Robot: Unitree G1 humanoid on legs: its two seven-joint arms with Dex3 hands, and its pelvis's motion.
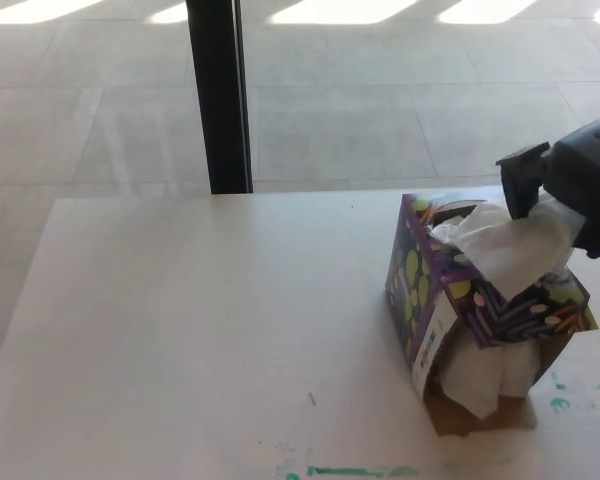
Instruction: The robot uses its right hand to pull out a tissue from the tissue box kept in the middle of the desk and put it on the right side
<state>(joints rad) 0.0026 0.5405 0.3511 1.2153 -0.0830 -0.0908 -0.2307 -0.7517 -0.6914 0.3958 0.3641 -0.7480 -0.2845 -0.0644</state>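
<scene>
**Tissue box on the right half of the worktop, right robot hand at the top tissue**

The tissue box point(480, 300) stands on the right part of the pale worktop point(200, 320), well in from the far edge and close to the near one. It is purple with yellow-green dots and coloured strokes, and it sits skewed, one corner turned toward the camera. One white tissue point(505, 250) rises from its top opening in a crumpled peak leaning to the right. More white tissue point(480, 375) bulges out of the torn lower front of the box, down to the worktop.

The right robot hand point(570, 185) comes in from the right edge of the picture, dark grey and black, with the forearm cut off by the frame. It hangs above the far right corner of the box, its black fingers point(520, 180) pointing down and left onto the upper end of the raised tissue. The fingers meet the paper there, but whether they are pinched on it cannot be told from this angle. The left robot hand does not show.

To the left of the box the worktop is a broad bare surface out to its left edge. To the right there is only a narrow strip before the picture ends. Green paint marks point(360, 470) run along the near edge. Beyond the far edge lies a tiled floor point(380, 110) and one black upright post point(218, 95).
</scene>
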